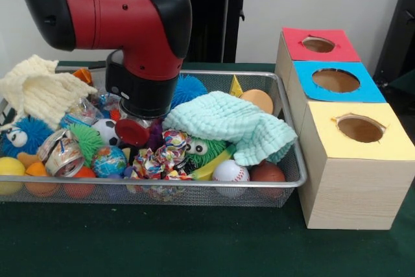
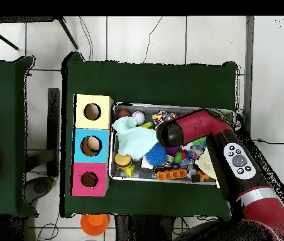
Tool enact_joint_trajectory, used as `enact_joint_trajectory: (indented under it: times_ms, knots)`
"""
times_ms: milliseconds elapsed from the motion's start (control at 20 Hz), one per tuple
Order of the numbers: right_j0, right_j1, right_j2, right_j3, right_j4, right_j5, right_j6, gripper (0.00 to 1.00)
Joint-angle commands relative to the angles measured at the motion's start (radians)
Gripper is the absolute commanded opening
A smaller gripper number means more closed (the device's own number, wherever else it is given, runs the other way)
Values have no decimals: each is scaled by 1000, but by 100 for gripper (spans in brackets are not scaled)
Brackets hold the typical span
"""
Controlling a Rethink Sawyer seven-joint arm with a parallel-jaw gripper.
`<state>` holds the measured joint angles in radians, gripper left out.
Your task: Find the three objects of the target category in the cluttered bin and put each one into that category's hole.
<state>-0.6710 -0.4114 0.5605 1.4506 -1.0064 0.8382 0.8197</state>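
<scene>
The wire mesh bin [image 1: 194, 184] is full of toys, and it also shows in the overhead view [image 2: 112, 164]. My arm reaches down into its left-middle part. The gripper [image 1: 133, 132] is low among the toys beside a soccer ball [image 1: 104, 130], and the wrist and clutter hide how it stands. In the overhead view the arm [image 2: 169, 133] covers it. I cannot make out any tan and orange-brown plush animal toy; they are hidden in the clutter. The red-topped box's hole [image 1: 318, 45] is farthest from the camera, right of the bin. It is empty in the overhead view [image 2: 89, 179].
A mint knitted cloth [image 1: 227, 124] covers the bin's right-middle and a cream one [image 1: 39, 89] lies at its left. Puffer balls [image 1: 204, 149], a baseball [image 1: 230, 171] and a globe ball [image 1: 109, 160] crowd the front. The blue-topped box [image 1: 336, 80] and yellow-topped box [image 1: 360, 128] stand beside the red one.
</scene>
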Motion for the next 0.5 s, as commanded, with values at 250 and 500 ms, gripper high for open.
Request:
enact_joint_trajectory:
  times_ms: [250,500]
  knots:
    - [16,71,-80,-24,-66,118,-252,0]
    - [-6,61,-66,-4,-35,101,-252,0]
